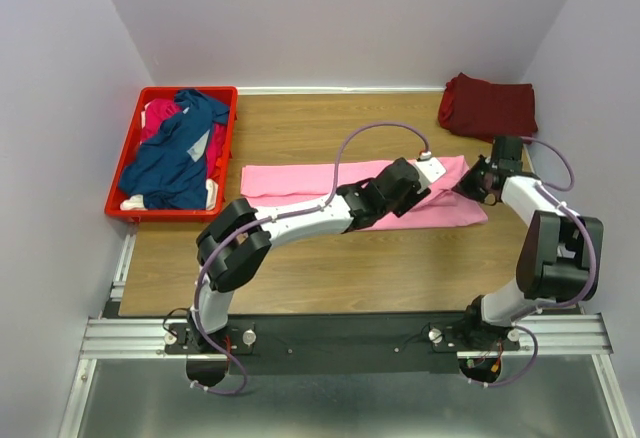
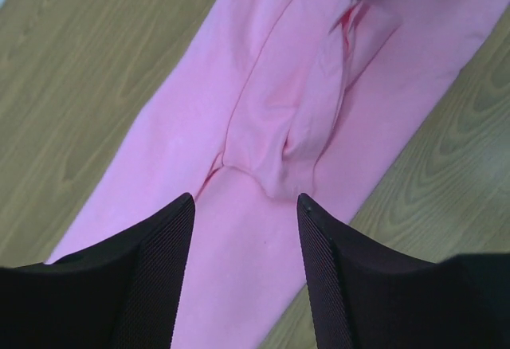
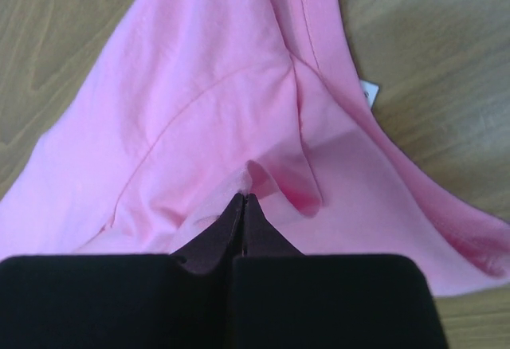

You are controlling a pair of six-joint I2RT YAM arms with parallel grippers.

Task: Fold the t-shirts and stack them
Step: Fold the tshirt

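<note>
The light pink t-shirt (image 1: 290, 180) lies nearest the arm bases, at the middle of the table (image 1: 330, 268), stretched as a long band from 9 o'clock to 3 o'clock. It looks light and limp. It will sag and fold over itself wherever it is lifted, and a single pinch would likely drag the rest along the wood. My judgement is that it wants holds at two corners or along a hem, well apart, so the cloth hangs flat.

The right gripper (image 3: 243, 198) sits at the band's 3 o'clock end with its fingers closed tight. A small ridge of pink cloth is drawn up at the tips, apparently pinched. The left gripper (image 2: 245, 201) hovers over the shirt just beside it, fingers partly open and holding nothing. A puckered fold and a seam lie below the gap.

The shirt is plain pale pink with smooth cloth, creased where the layers overlap, and a white tag shows at one edge.

Farther back, a maroon t-shirt (image 1: 490, 106) lies folded at about 1 o'clock. At 10 o'clock a red crate (image 1: 232, 138) holds a crumpled navy t-shirt (image 1: 180, 153) over a magenta t-shirt (image 1: 158, 116) — both unfolded.
</note>
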